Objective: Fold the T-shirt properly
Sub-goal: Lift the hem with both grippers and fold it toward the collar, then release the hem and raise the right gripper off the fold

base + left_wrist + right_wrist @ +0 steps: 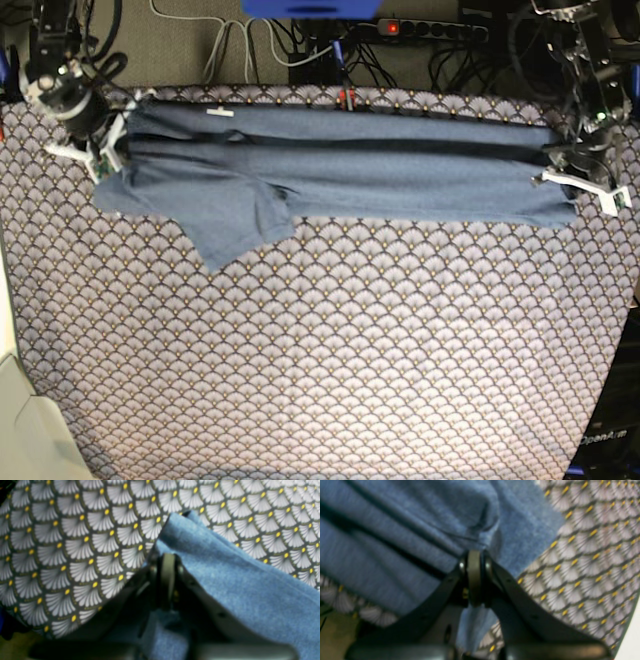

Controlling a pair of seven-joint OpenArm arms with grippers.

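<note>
T-shirt (340, 165) stretched in a long band across the far edge of the scallop-patterned tablecloth (330, 350), folded lengthwise, one sleeve (235, 235) spilling out toward the near side.

Right gripper (474, 565) clamped on the shirt's end, blue cloth passing between the fingers and hanging below them. Left gripper (167, 562) at the opposite end, pads looking close together with a raised fold of cloth at the tip and more fabric beneath the fingers; starting to let go.

Main risks, as judged from here:
- Uneven release: one end dropped while the other is held taut, likely dragging the band askew and undoing the lengthwise crease.
- Cloth beneath the left fingers snagging on retreat, lifting that corner and rumpling it.
- Loose sleeve left outside the fold, giving a lopsided bundle on the next fold.
- Shirt lying near the far table edge; any pull backward could slide it off.
</note>
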